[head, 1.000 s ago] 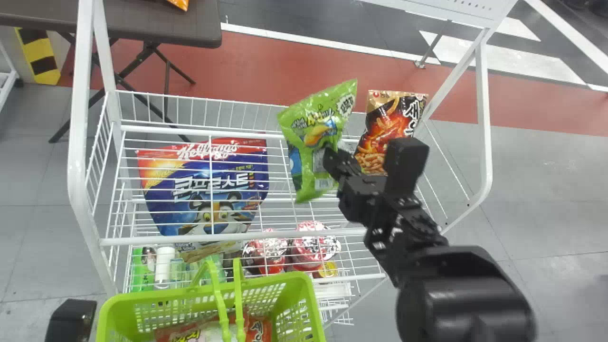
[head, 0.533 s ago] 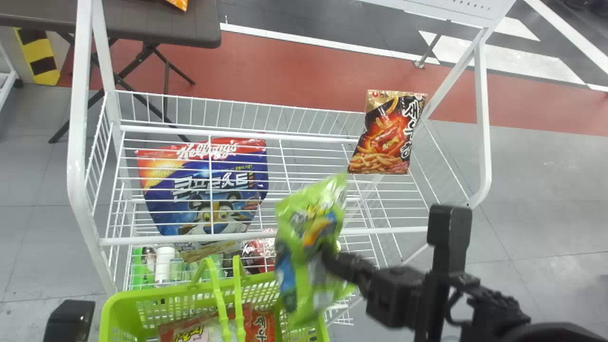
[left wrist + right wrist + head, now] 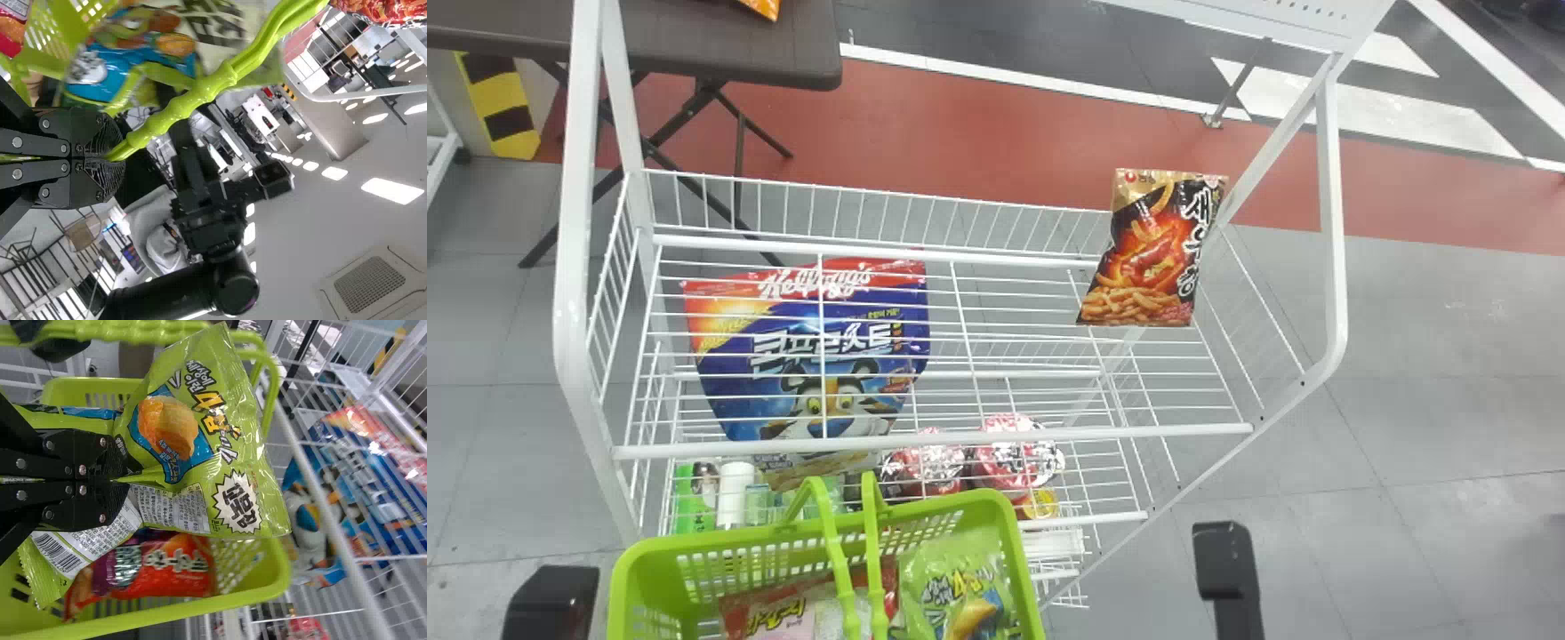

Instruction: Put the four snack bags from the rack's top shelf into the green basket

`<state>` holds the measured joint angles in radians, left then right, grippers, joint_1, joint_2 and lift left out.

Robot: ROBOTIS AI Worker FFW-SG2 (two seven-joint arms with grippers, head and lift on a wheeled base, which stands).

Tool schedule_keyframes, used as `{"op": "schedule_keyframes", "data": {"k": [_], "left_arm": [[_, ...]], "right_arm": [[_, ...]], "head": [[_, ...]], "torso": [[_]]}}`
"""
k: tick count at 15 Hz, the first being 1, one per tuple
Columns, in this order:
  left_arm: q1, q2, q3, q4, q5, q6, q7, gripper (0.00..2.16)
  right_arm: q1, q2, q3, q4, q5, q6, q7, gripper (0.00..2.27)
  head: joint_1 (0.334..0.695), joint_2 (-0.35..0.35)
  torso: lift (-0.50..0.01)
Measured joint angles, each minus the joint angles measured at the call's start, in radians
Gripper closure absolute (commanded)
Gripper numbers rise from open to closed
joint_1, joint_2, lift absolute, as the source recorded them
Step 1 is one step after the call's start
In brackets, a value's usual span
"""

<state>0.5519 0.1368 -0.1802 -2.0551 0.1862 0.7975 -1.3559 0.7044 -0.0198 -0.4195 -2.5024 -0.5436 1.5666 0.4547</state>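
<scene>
White wire rack ahead. Green plastic basket nearer you. Lime-green foil snack bag within its right end; black-and-red foil bag at rack's right, nearer your right arm. Left fingers clamp basket handle; right fingers pinch green bag: release next.

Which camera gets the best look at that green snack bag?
The right wrist view: there the green snack bag shows its printed front up close. The head view shows it farther off, in the basket; the left wrist view, part behind a handle.
</scene>
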Motion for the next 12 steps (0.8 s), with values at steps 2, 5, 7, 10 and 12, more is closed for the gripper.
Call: {"op": "schedule_keyframes", "data": {"k": [2,5,7,10,12], "left_arm": [[0.002,0.0,-0.005,-0.001,-0.001,-0.002,0.002,1.58],[0.01,0.0,-0.012,-0.011,-0.006,-0.001,0.011,1.58],[0.021,0.0,-0.015,-0.021,-0.012,-0.001,0.012,1.58],[0.033,0.001,-0.019,-0.032,-0.016,0.0,0.013,1.58],[0.037,0.001,-0.025,-0.04,-0.019,0.0,0.012,1.58]], "right_arm": [[-0.023,-0.013,0.02,0.053,0.045,0.0,-0.009,0.0],[-0.038,-0.021,0.044,0.073,0.081,-0.09,0.002,0.05],[-0.039,-0.021,0.055,0.073,0.087,-0.293,0.008,0.06],[-0.061,-0.015,0.102,0.158,0.128,-0.796,-0.01,0.06],[-0.129,-0.01,0.136,0.273,0.196,-1.143,-0.08,0.07]], "head": [[0.695,-0.35],[0.695,-0.35],[0.695,-0.35],[0.695,-0.35],[0.695,-0.35]], "torso": [[0.0],[0.0],[0.0],[0.0],[0.0]]}}
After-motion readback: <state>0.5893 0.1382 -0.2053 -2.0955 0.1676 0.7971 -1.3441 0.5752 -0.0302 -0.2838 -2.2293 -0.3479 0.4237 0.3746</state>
